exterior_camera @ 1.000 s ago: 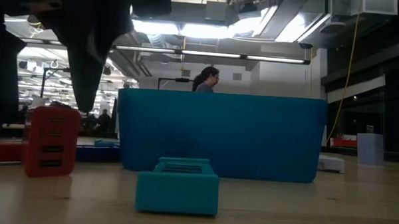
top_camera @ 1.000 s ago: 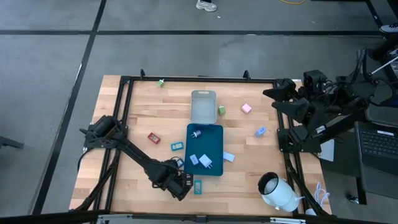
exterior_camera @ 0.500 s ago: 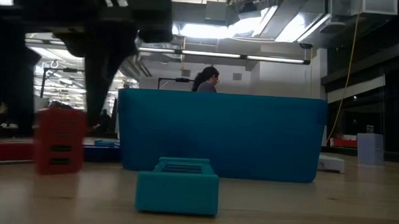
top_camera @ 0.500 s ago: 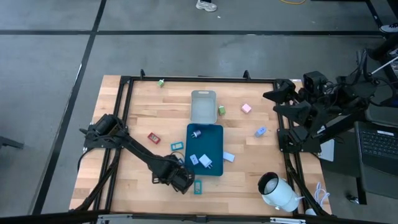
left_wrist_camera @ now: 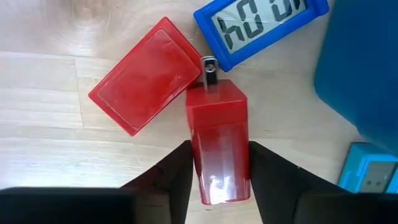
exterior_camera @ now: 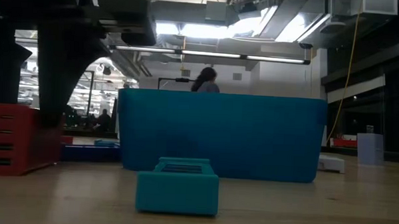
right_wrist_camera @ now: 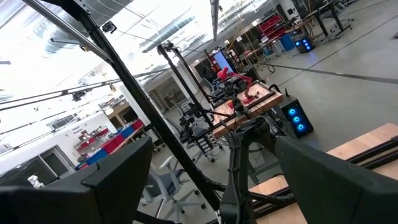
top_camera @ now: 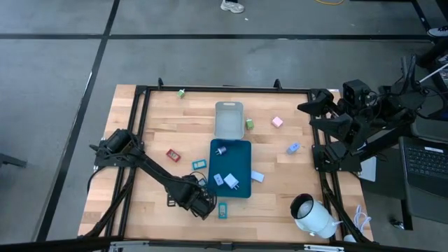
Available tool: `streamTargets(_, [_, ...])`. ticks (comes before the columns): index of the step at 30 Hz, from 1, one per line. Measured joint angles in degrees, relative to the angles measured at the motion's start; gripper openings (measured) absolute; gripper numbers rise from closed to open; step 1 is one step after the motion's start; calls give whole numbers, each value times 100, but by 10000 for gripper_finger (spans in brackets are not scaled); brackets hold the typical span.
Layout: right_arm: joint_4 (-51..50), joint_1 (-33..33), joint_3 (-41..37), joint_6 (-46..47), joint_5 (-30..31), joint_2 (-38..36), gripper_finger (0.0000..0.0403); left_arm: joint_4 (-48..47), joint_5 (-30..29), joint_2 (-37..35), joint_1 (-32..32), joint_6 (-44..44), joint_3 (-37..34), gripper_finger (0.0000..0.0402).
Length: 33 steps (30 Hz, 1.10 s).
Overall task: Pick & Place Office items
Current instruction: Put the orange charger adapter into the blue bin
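Observation:
My left gripper (top_camera: 201, 204) is near the table's near edge, left of the dark-teal tray (top_camera: 242, 165), and is shut on a red block (left_wrist_camera: 217, 149) with a metal prong (left_wrist_camera: 209, 67). Past it, in the left wrist view, a flat red rectangle (left_wrist_camera: 145, 84) and a blue clock (left_wrist_camera: 261, 23) lie on the wood. A teal block (top_camera: 222, 210) lies flat beside the gripper and fills the foreground of the low view (exterior_camera: 177, 186). The red block shows at the left of that view (exterior_camera: 15, 139). My right gripper (right_wrist_camera: 217, 186) is open, parked off the table's right edge (top_camera: 318, 105). My left gripper pinches the red block by its two long sides (left_wrist_camera: 198, 155), toward the end away from the prong. The fingers (left_wrist_camera: 177, 165) point down across the block. The prong end sticks out past the fingertips. Whether the block's underside touches the table I cannot tell.
The grey tray (top_camera: 228, 105) is beyond the dark-teal tray, which has small items in it. Green (top_camera: 249, 124), pink (top_camera: 277, 121) and light blue (top_camera: 293, 148) pieces lie toward the right. A big white cylinder (top_camera: 313, 215) lies at the near right corner.
My left gripper has moved a little toward the table's left and far side, carrying the red block with it. In the low view the block has slid from beside the tray to the picture's left edge. The teal block has stayed put.

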Motion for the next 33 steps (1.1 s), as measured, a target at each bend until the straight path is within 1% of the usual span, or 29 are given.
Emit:
streamTargets(2, [0, 0, 0, 2, 0, 0, 348, -5, -8, 0, -33, 42, 0, 119])
streamTargets(5, [41, 0, -2, 4, 0, 0, 348, -4, -70, -52, -147, 89, -4, 117])
streamTargets(9, [143, 0, -2, 4, 0, 22, 348, -15, -447, -405, -333, 141, -7, 117])
streamTargets(11, [180, 0, -2, 4, 30, 52, 348, -80, -891, -645, -432, 247, -7, 123])
streamTargets(14, [192, 0, -3, -28, 138, 110, 348, -169, -1912, -1114, -547, 633, -4, 125])
streamTargets(16, [255, 0, -4, -97, 189, 145, 348, -335, -2294, -1359, -491, 1063, 0, 123])
streamTargets(17, [293, 0, -4, -122, 231, 164, 348, -387, -2349, -1446, -402, 1327, 0, 121])
streamTargets(20, [349, 0, -4, -151, 299, 214, 348, -530, -2343, -1657, -7, 2099, 0, 122])
streamTargets(23, [352, 0, -7, -212, 502, 216, 348, -389, -2360, -1722, 496, 3033, 0, 125])
streamTargets(25, [371, 0, -7, -236, 610, 212, 348, -112, -2315, -1722, 876, 3709, -2, 125])
streamTargets(29, [402, 0, -7, -332, 795, 200, 348, 691, -1912, -1615, 1549, 5212, 0, 125])
streamTargets(33, [389, 0, -7, -446, 919, 193, 348, 809, -1423, -1531, 2053, 6313, 0, 125])
